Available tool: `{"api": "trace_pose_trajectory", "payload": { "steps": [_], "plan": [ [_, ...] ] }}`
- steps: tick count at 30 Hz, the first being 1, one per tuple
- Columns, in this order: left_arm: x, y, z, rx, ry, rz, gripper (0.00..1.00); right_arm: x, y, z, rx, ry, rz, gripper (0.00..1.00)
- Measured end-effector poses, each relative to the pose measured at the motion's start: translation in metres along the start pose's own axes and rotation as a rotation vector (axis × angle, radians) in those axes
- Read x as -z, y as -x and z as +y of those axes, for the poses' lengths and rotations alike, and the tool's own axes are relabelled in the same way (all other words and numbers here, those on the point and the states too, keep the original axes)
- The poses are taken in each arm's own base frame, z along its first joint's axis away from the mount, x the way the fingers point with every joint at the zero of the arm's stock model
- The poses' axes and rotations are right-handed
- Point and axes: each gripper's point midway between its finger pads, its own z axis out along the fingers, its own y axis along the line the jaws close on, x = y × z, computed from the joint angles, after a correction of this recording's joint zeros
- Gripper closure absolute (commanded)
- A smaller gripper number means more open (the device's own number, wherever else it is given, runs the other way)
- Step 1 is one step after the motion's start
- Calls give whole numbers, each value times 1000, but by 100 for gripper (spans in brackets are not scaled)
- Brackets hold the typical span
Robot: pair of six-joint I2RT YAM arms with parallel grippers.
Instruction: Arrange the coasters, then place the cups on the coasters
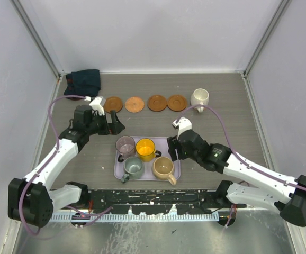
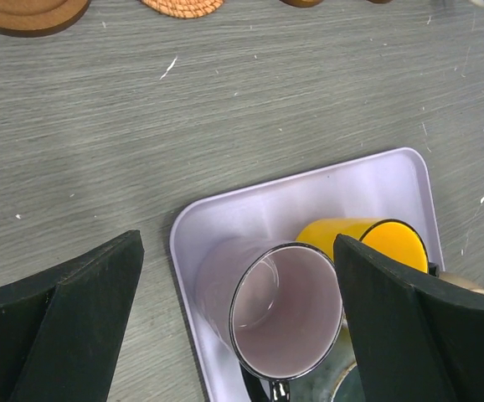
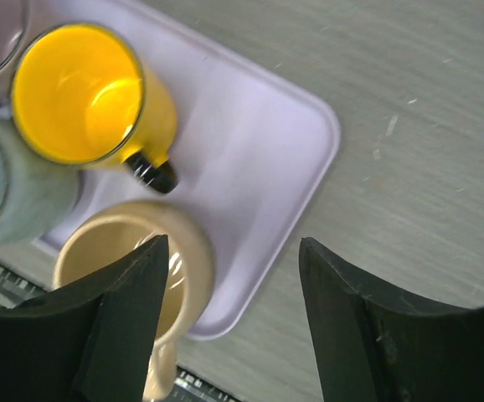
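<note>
Cups stage. Over the lavender rectangular tray [image 3: 250, 151], left gripper [image 2: 238, 251] gapes, right gripper [image 3: 234, 247] sits half-open, both empty; next, pinch the tan ceramic mug [image 3: 91, 251] by its rim.

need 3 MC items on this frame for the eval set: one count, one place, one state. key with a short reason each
1. How many cups stand on the tray?
A) two
B) five
C) four

2. Where is the white cup?
A) on the tray
B) just past the right end of the row of coasters
C) in an end effector

3. The left end effector is:
A) open, holding nothing
B) shut on a coaster
C) shut, empty

Key:
1 C: the mauve cup, yellow cup, grey-green cup and tan cup are on it.
2 B: it stands at the far side of the table, right of the four visible coasters.
3 A: its jaws stand wide apart and clamp nothing.
</note>
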Motion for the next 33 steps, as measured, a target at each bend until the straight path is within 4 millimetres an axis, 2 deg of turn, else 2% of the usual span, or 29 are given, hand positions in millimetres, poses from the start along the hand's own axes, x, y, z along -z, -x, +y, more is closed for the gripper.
{"api": "trace_pose_trajectory", "payload": {
  "steps": [2,6,10,17,23,28,33],
  "plan": [
    [1,1,-1,-2,-2,-3,2,8,-8,13,4,63,22,25],
    [4,3,-4,-7,-7,-14,2,25,-29,41,26,227,69,23],
    [6,4,-4,-9,-7,-22,2,34,-51,54,34,306,126,22],
    [8,5,-6,-14,-7,-30,2,36,-69,60,-1,313,191,21],
    [8,5,-6,-15,-7,-29,2,30,-100,68,33,277,302,24],
    [8,5,-6,-15,-7,-29,2,15,-134,58,104,146,408,31],
    [7,5,-7,-17,-6,-29,2,4,-147,49,133,53,438,39]
  ]
}}
